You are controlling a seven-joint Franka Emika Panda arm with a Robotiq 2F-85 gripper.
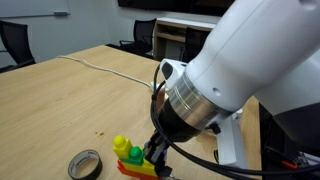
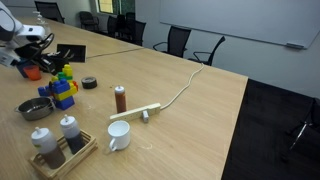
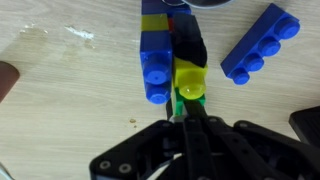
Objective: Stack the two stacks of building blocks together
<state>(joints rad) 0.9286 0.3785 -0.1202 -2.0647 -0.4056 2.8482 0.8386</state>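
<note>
In the wrist view a blue and yellow stack of building blocks [image 3: 158,55] stands side by side with a second stack with a yellow stud on green [image 3: 188,85]. My gripper [image 3: 190,118] is shut, its tips right at the green brick's edge. No brick shows between the fingers. In an exterior view the gripper [image 1: 152,156] is down beside the yellow, green and red stack [image 1: 132,158]. In an exterior view the blocks [image 2: 63,88] sit below the gripper [image 2: 38,62].
A loose blue brick [image 3: 258,45] lies to the right of the stacks. A dark tape roll [image 1: 85,163] [image 2: 90,82], a brown shaker bottle [image 2: 120,98], a metal bowl [image 2: 35,108], a white mug [image 2: 118,135], a tray of bottles [image 2: 78,157] and a cable [image 2: 178,95] are on the table.
</note>
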